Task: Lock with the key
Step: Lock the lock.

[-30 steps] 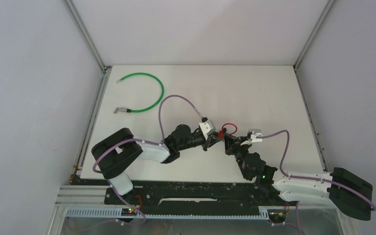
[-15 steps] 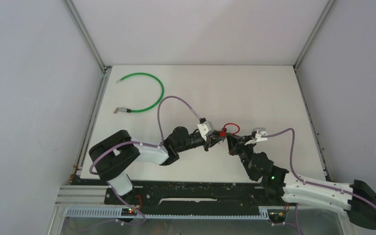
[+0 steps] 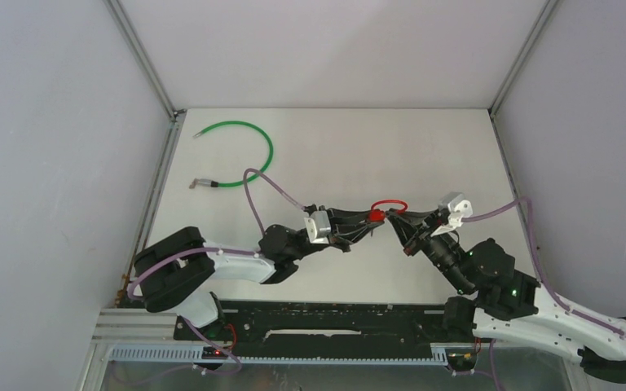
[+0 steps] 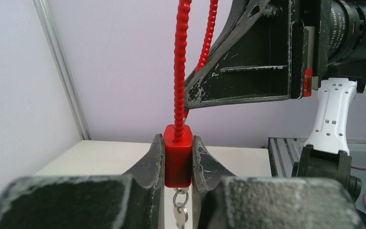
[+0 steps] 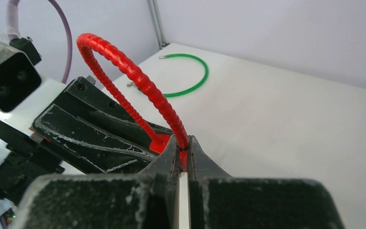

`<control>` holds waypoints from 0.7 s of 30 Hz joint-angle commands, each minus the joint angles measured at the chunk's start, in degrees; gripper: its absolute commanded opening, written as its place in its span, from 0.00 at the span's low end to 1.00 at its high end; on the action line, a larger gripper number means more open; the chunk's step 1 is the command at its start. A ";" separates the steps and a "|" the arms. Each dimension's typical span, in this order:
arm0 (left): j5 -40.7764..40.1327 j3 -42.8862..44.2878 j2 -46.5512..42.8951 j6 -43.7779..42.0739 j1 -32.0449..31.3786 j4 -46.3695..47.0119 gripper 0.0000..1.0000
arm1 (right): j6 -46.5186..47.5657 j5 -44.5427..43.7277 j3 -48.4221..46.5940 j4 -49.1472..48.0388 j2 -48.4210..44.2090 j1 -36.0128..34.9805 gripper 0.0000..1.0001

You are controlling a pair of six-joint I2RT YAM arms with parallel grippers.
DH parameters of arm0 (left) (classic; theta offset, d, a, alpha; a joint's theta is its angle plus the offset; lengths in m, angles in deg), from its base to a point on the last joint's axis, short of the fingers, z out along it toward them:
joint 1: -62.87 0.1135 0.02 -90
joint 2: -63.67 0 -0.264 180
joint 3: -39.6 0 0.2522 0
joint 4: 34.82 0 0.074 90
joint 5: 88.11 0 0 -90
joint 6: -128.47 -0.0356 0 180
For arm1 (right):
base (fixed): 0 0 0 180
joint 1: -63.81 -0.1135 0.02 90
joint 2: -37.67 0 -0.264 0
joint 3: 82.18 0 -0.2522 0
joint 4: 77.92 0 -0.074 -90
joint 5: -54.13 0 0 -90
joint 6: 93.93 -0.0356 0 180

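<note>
The lock is a red block (image 4: 177,157) with a ribbed red cable (image 4: 181,71) rising from its top. My left gripper (image 4: 177,140) is shut on the block's sides. A small silver key (image 4: 181,217) hangs on a ring beneath the block, between my fingers. My right gripper (image 5: 182,143) is shut on the cable's other end (image 5: 138,78), just short of the block. From above, the two grippers meet tip to tip at mid-table, left gripper (image 3: 370,218) and right gripper (image 3: 394,218), with the red loop (image 3: 391,204) standing over them.
A green cable (image 3: 249,151) lies curved at the table's far left, also seen in the right wrist view as a green cable (image 5: 190,81). Metal frame posts (image 3: 143,57) and grey walls bound the table. Purple wrist leads (image 3: 265,191) arc over both arms.
Both arms have carried the lock a little right and farther from the bases. The left arm has stretched out, the right arm's base link has swung right. Both grips are unchanged.
</note>
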 commanded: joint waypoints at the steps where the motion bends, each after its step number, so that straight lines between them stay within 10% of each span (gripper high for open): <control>1: -0.86 1.37 -0.13 -0.52 0.79 3.33 0.00 | 9.67 -0.21 -7.96 4.58 3.23 0.37 0.00; 21: 1.17 8.27 1.02 -3.40 -0.27 -10.31 0.00 | 17.20 3.15 -17.38 4.50 11.00 -2.10 0.00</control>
